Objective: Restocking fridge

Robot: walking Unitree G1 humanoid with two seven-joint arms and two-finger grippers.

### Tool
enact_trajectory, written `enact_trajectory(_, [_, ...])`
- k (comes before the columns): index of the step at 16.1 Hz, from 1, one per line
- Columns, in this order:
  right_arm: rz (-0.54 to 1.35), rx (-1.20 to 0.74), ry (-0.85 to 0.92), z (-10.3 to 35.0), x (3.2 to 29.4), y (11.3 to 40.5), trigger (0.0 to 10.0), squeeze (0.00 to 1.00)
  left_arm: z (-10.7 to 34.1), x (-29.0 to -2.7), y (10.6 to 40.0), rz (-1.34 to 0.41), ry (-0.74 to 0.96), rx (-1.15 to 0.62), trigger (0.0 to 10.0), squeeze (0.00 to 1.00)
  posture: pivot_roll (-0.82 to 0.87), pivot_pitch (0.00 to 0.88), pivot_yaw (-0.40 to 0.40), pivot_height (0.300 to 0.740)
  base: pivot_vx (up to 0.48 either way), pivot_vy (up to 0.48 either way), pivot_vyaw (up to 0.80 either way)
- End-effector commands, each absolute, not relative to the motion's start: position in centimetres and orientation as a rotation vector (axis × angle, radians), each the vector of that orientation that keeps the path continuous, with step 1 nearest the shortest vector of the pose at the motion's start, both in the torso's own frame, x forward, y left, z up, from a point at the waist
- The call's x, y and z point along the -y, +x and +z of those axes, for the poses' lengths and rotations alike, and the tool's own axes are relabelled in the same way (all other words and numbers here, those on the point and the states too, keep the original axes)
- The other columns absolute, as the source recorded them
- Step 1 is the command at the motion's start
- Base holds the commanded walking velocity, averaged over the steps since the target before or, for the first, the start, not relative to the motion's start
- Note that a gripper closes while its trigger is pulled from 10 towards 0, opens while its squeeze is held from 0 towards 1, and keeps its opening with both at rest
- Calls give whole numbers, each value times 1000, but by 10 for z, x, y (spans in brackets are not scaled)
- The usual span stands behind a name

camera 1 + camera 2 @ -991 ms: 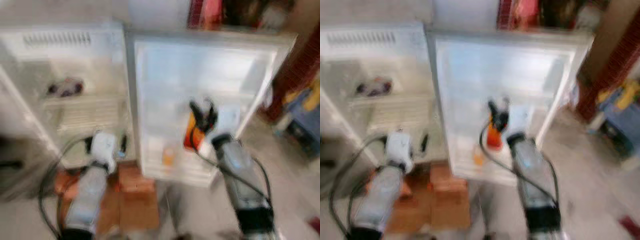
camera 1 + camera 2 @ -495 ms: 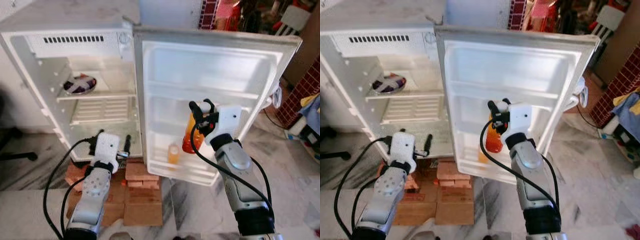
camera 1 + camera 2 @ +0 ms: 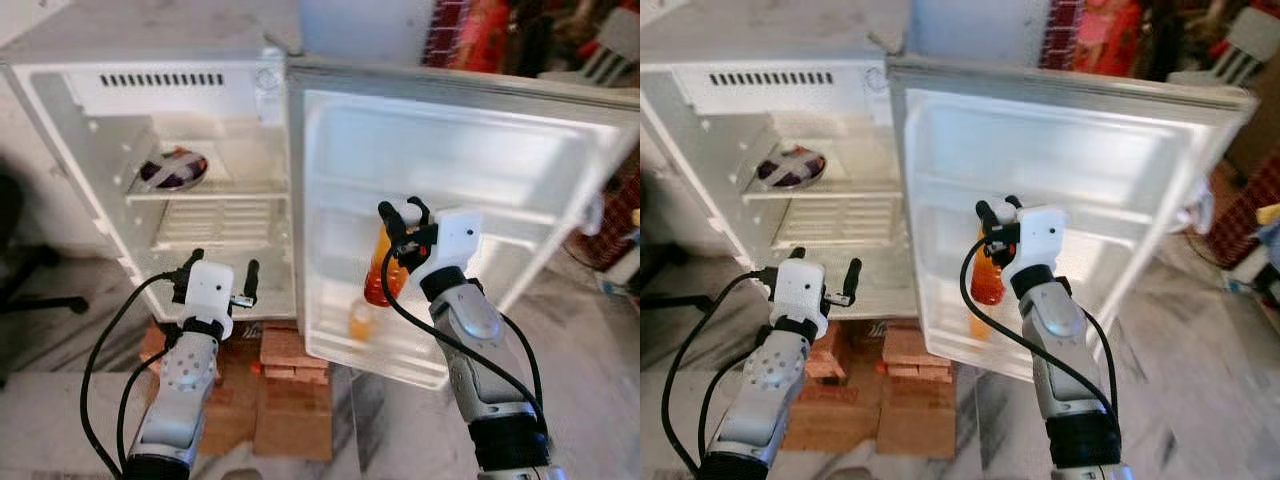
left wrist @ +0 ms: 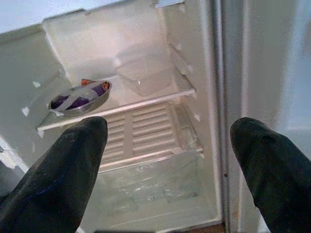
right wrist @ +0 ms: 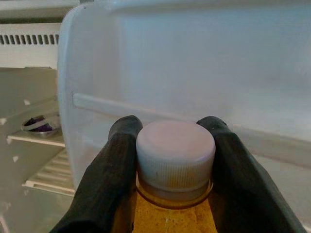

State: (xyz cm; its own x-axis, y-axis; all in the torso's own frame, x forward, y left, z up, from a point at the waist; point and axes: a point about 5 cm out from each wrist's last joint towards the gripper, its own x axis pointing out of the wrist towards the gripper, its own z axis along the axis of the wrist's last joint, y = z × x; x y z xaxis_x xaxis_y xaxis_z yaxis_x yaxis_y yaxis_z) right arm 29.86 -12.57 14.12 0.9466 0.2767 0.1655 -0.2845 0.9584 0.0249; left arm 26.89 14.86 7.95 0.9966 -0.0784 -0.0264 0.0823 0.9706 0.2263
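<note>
Before the open fridge door [image 3: 470, 160], the right gripper [image 3: 403, 222] is clamped on the neck of an orange bottle [image 3: 381, 272], which hangs at its 6 o'clock. At the bottle's 9 o'clock, the left gripper [image 3: 218, 276] waits with fingers apart, facing the fridge [image 3: 190, 75] and a covered bowl [image 3: 172, 168].

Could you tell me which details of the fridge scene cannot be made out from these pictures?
- Small bottle in the door's lower shelf: right gripper and its orange bottle overlap it in the eye views; label unreadable.
- Bowl: contents too small, wrapped.
- Orange bottle's body: cut off by the right wrist view's edge below the white cap.
- Items beyond the fridge door: blurred.
</note>
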Motion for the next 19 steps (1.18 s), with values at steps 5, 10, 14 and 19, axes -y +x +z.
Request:
enact_trajectory(5, [285, 183, 54, 145, 129, 295, 10000, 0, 80, -150, 265, -83, 228, -20, 10000, 0, 100, 18, -17, 740, 0, 0, 0])
enact_trajectory(10, [184, 116, 31, 125, 158, 270, 10000, 0, 89, -173, 235, 58, 216, 31, 10000, 0, 114, 37, -25, 740, 0, 0, 0])
enact_trajectory(14, [153, 110, 49, 123, 161, 271, 10000, 0, 89, -175, 229, 64, 209, 30, 10000, 0, 121, 40, -25, 740, 0, 0, 0])
enact_trajectory(19, [155, 104, 53, 123, 161, 266, 10000, 0, 88, -178, 219, 70, 206, 5, 10000, 0, 120, 47, -16, 715, 0, 0, 0])
